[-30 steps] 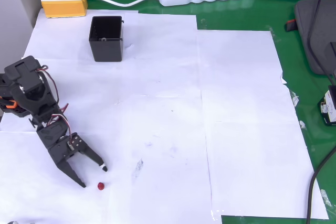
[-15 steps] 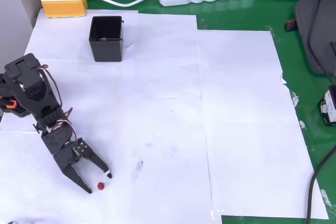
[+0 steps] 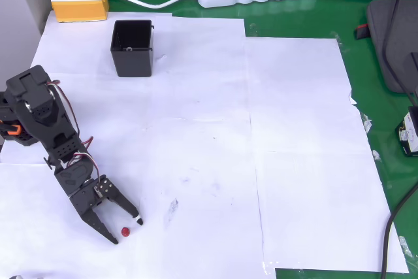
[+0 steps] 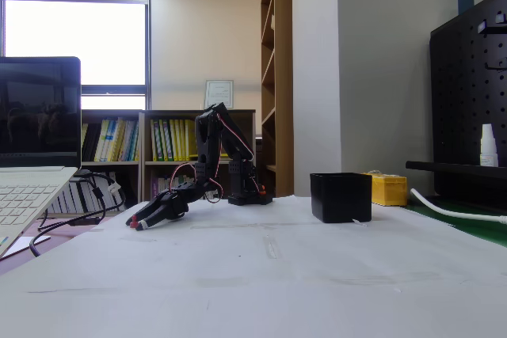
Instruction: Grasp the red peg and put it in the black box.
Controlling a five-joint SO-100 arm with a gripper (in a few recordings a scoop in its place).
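— Where's the red peg [image 3: 125, 232] sitting?

— Between my open pincer [image 3: 128, 230] tips, near the paper's 7 o'clock edge.

— And the black box [image 3: 132, 48]?

— Far off at 12 o'clock, bare paper between; I'm not making the peg out from the side.

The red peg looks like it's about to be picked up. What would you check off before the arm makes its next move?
1. Fingers apart: ok. The gripper is open in the overhead view.
2. Red peg between the fingers: ok. It lies on the paper in the gap near the tips.
3. Fingers low enough to close on it: cannot tell. In the fixed view the gripper sits near the paper, but the peg cannot be made out there.
4. Black box upright with its opening up: ok.
5. Way to the box free: ok. Bare white paper lies between; the yellow block sits behind the box.
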